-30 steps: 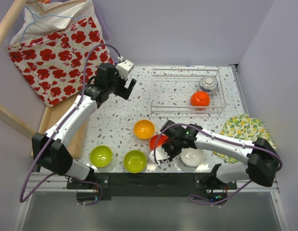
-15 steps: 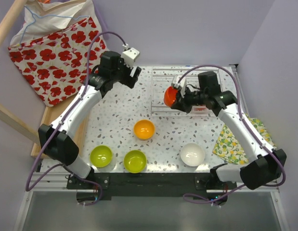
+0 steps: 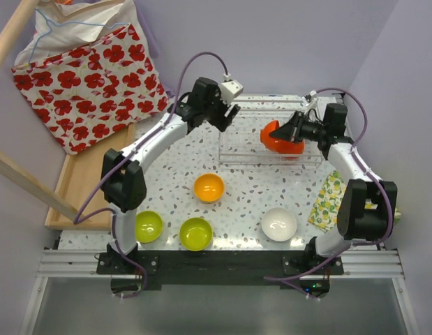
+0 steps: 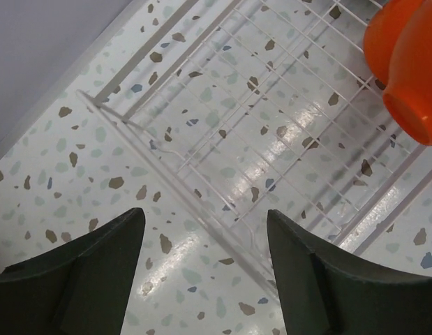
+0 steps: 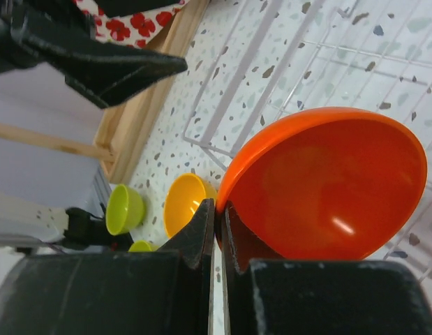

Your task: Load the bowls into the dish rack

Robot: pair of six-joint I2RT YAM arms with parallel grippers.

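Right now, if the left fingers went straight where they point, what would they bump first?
Probably the wire edge of the dish rack, between the open left fingers, though depth is hard to judge. The red-orange bowl is off to one side.

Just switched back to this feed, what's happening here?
The right gripper is shut on the rim of a red-orange bowl, holding it tilted over the dish rack. The left gripper is open over the rack's left end. An orange-yellow bowl, two lime green bowls and a white bowl sit on the table.
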